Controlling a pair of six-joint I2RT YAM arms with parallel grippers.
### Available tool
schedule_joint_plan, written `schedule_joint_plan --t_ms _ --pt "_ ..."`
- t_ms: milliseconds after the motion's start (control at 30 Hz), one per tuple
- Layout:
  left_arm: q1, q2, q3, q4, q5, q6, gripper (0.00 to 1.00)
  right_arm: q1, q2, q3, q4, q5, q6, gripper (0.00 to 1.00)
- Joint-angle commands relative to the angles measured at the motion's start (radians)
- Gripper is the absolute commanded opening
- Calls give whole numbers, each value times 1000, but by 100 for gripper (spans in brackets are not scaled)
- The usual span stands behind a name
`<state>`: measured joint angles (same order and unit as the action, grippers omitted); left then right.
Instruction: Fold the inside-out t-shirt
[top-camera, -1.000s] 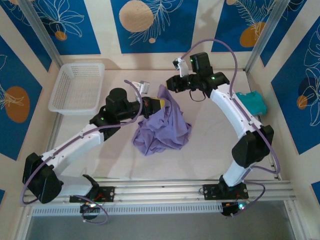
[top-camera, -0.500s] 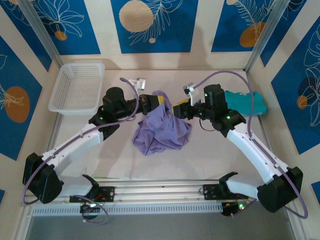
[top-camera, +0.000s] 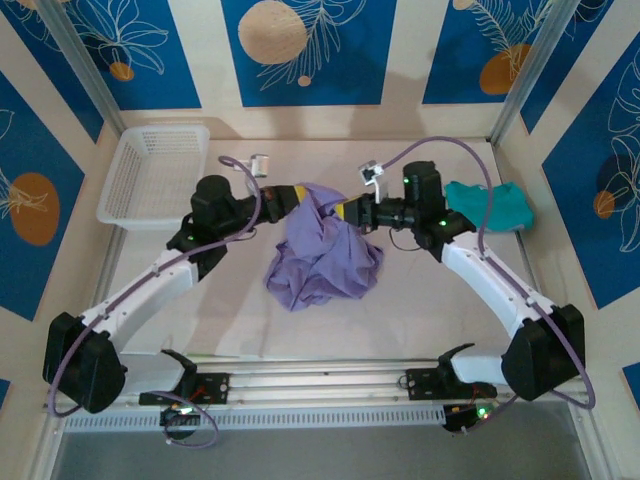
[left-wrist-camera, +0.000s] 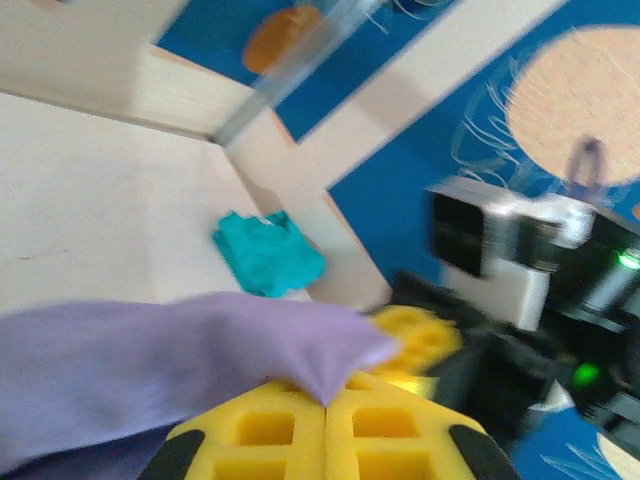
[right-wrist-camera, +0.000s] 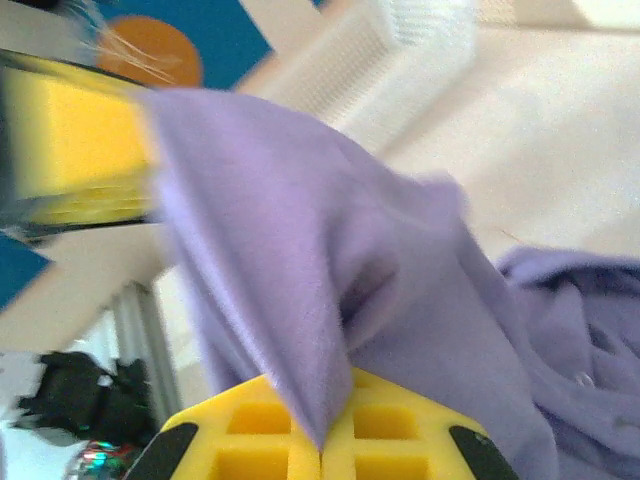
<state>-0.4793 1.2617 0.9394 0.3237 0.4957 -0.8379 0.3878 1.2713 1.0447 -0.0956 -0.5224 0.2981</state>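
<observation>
Left gripper (top-camera: 298, 192) and right gripper (top-camera: 347, 212) both clamp the raised top of the lavender t-shirt (top-camera: 325, 258) heaped mid-way across the table (top-camera: 430, 300); soft, light, droopy, it seems best held along a hem

Cameras: one overhead, two wrist close-ups.
The table (top-camera: 420, 300) is seen steeply from above the near edge, facing 12 o'clock; left wrist view is aimed toward 3 o'clock, right toward 10; the t-shirt (top-camera: 325, 255) is shared by all three.
</observation>
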Motion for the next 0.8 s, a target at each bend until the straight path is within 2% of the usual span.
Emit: schedule_joint_plan --t_ms 0,100,300,433,567,667,767 --pt "48 41 -22 94 14 -93 0 0 -10 -11 130 -267 121 0" --pt "48 56 -8 23 13 -44 1 5 12 -8 173 -283 169 0" --pt "33 -28 -28 -188 -62 115 22 5 54 -2 227 -268 226 0" --pt "4 -122 -47 -330 -167 210 40 7 71 7 227 -261 227 0" --pt "-73 -187 -24 -464 -317 319 50 10 75 13 219 -248 220 0" --pt "-155 -190 21 -537 -406 406 53 10 79 22 202 -242 212 0" --pt "-189 -154 57 -548 -390 430 49 13 80 25 198 -238 208 0"
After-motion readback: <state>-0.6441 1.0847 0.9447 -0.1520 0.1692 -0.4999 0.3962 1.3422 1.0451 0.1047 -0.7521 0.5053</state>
